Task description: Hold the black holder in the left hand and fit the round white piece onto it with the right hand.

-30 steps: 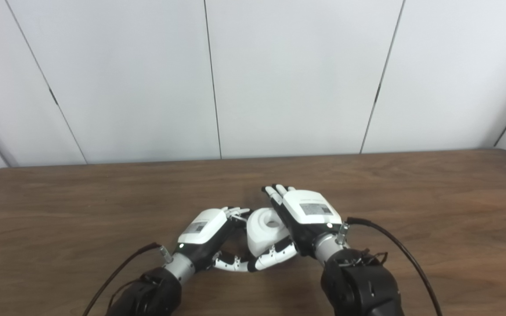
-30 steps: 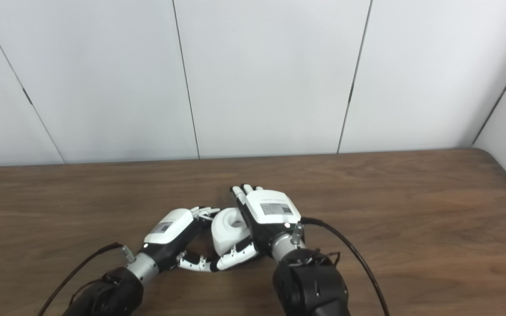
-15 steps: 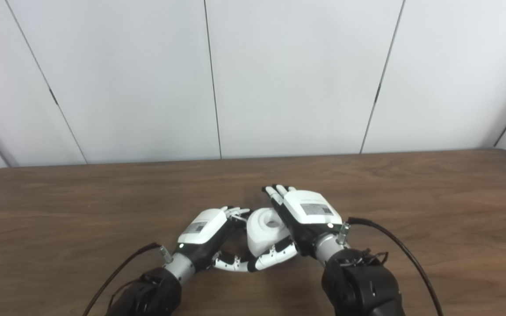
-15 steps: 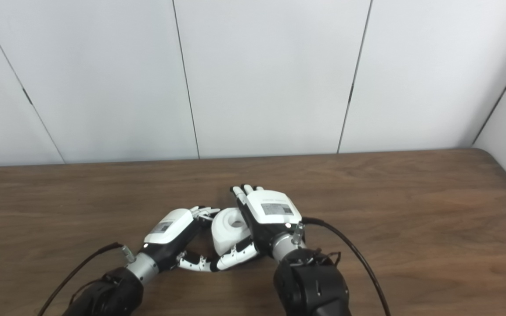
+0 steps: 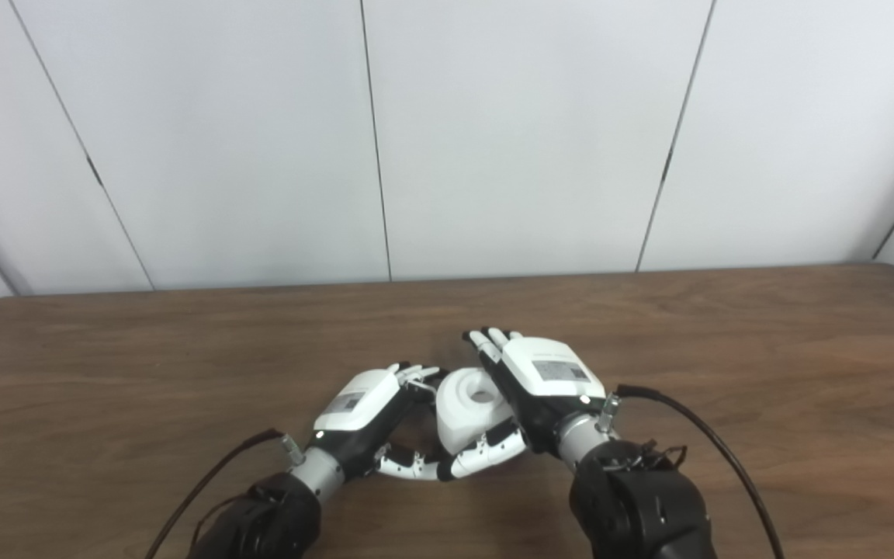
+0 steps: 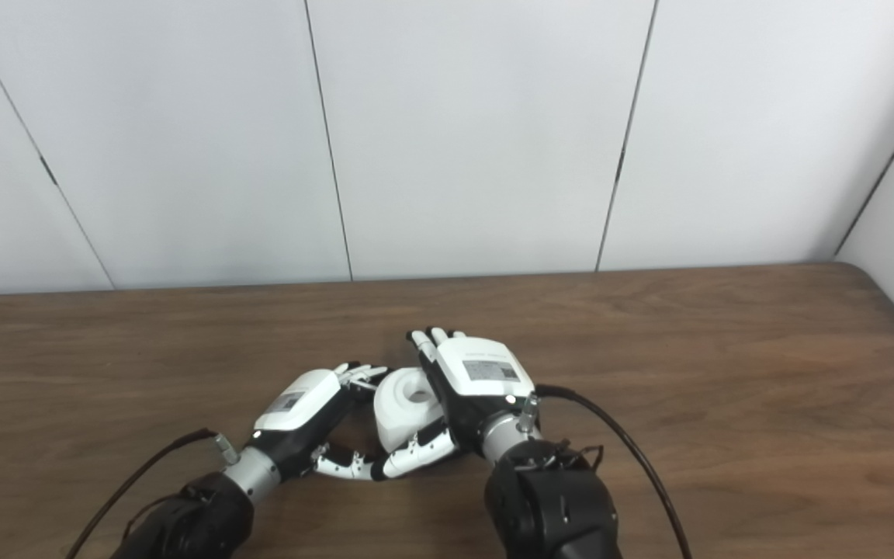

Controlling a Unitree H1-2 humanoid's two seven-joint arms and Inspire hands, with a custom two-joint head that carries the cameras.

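While the left hand (image 5: 362,404) is curled beside it, the round white piece (image 5: 466,404) is gripped by the right hand (image 5: 540,384) on the counter (image 5: 765,349); whether the left hand holds anything cannot be told.

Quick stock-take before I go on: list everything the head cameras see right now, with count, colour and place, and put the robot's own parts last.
Round white piece: one, white, with a hollow in its top, near the table's front middle, between the two hands.
Black holder: none that I can make out; if it is there, the hands hide it.
Table: one, brown wood grain, fills the lower half of the view.
Wall panels: white, with dark seams, behind the table.
Cables: two, black, one running along each forearm.
Left hand: one, white and black, left of the white piece, thumb reaching under its near side.
Right hand: one, white and black, against the piece's right side, fingers pointing away, thumb below the piece.
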